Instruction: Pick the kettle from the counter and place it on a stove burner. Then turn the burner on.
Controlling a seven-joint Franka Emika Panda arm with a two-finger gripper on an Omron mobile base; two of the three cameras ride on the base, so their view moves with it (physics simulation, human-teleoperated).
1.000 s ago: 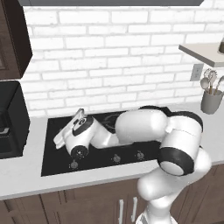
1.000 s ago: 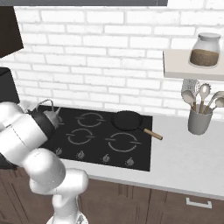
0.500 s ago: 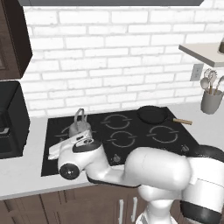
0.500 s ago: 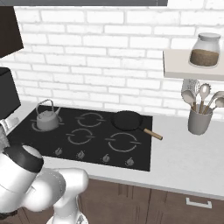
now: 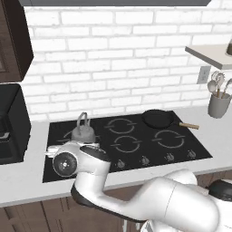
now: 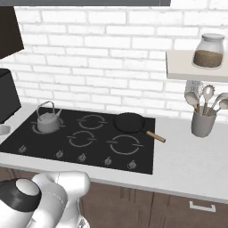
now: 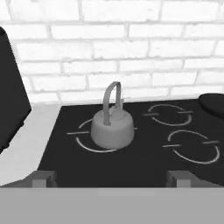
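The small grey kettle (image 5: 83,132) (image 6: 48,121) (image 7: 112,127) stands upright on the large ring of the stove burner (image 7: 89,147), at the left rear of the black stove (image 5: 136,149) (image 6: 138,153). My gripper (image 7: 110,178) is open, with its two fingertips (image 7: 41,177) wide apart and nothing between them. It sits low in front of the kettle and apart from it. The arm's wrist (image 5: 67,162) hangs over the stove's front left corner. A row of knobs (image 5: 145,160) (image 6: 82,157) runs along the stove's front edge. The pale counter (image 5: 25,181) (image 6: 191,156) surrounds the stove.
A dark pan with a wooden handle (image 5: 158,118) (image 6: 130,122) (image 7: 213,103) sits on the right rear ring. A black appliance (image 5: 11,122) (image 6: 6,93) stands left of the stove. A utensil holder (image 5: 219,105) (image 6: 202,123) stands on the right under a shelf with a jar (image 6: 209,51).
The arm has drawn back from the kettle and swung low toward the stove's front left corner. The kettle stays on the left rear burner, free of the gripper.
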